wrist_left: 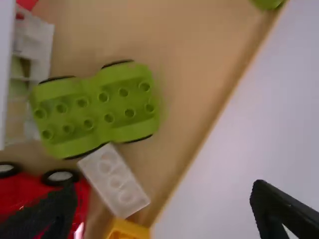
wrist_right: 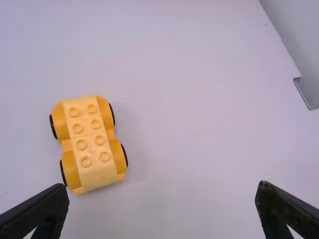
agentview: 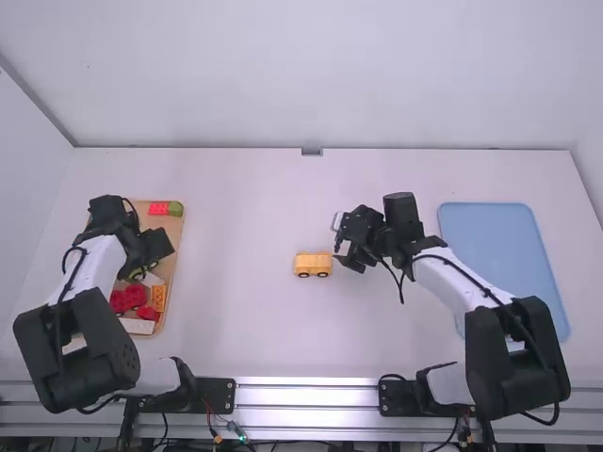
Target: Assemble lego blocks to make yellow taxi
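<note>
The right arm angles inward, its right gripper (agentview: pixel 345 256) near the yellow car (agentview: pixel 313 265); the left gripper (agentview: pixel 143 260) hangs over the tray (agentview: pixel 171 266), both spread wide and empty. The left wrist view shows a white brick (wrist_left: pixel 114 180) beside green wheels (wrist_left: pixel 94 107).

Table (agentview: pixel 245 207) under car (agentview: pixel 313 265), board (agentview: pixel 176 228), tray (agentview: pixel 495 245)

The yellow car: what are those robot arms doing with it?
Neither arm is holding the yellow car right now. It stands on its wheels on the table. The right gripper hangs near it with its fingers open. The left gripper is open too, over the wooden tray with other blocks, like a green wheeled piece.
</note>
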`<state>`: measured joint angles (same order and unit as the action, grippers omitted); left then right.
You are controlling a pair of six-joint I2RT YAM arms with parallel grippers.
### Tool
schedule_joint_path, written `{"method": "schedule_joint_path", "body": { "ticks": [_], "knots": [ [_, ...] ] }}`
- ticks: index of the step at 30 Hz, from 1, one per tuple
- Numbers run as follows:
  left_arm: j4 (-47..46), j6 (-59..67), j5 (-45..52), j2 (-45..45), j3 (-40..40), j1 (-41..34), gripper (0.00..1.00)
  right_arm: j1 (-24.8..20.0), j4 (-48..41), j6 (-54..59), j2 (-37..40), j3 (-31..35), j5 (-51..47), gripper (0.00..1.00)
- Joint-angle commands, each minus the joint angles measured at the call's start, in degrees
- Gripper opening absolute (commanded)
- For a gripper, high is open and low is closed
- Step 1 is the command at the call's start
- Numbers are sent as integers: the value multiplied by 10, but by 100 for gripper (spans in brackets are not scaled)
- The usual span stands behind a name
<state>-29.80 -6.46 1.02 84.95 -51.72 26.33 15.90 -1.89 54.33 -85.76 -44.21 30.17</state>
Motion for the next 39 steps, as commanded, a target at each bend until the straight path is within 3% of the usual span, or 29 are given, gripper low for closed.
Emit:
{"method": "schedule_joint_path", "body": {
  "ticks": [1,3,5,7,9,10,14,17,18,19,20,30,39],
  "knots": [
    [-17,73,-19,-7,-5,5,89,7,-1,-5,8,-1,-3,99],
    [-39,92,-21,-7,-4,-1,76,6,4,-5,8,-1,-2,99],
    [-58,103,-33,-7,-3,0,70,5,9,-5,8,-1,-3,99],
    [-61,87,-67,-7,2,3,71,5,14,-5,8,-1,-2,99],
    [-50,56,-88,-7,12,2,82,5,15,-5,8,-1,-3,99],
    [-33,55,-95,-7,25,4,81,4,16,-5,8,-1,-6,99],
    [-21,80,-85,-7,57,3,55,1,19,-5,8,-1,-7,99],
    [-23,80,-56,-7,62,2,23,1,31,-5,8,-1,-7,99],
    [-26,80,-45,-7,62,4,16,1,34,-5,8,-1,-7,99],
    [-26,80,-45,-7,62,4,16,1,34,-5,8,-1,-7,99],
    [-30,79,-46,-7,62,2,2,2,36,-5,8,-1,-7,99],
    [-24,79,-1,23,70,2,2,-5,32,-5,8,-1,-7,99],
    [-1,73,-25,65,69,3,2,-5,35,-5,8,-1,-6,99]
  ]
}}
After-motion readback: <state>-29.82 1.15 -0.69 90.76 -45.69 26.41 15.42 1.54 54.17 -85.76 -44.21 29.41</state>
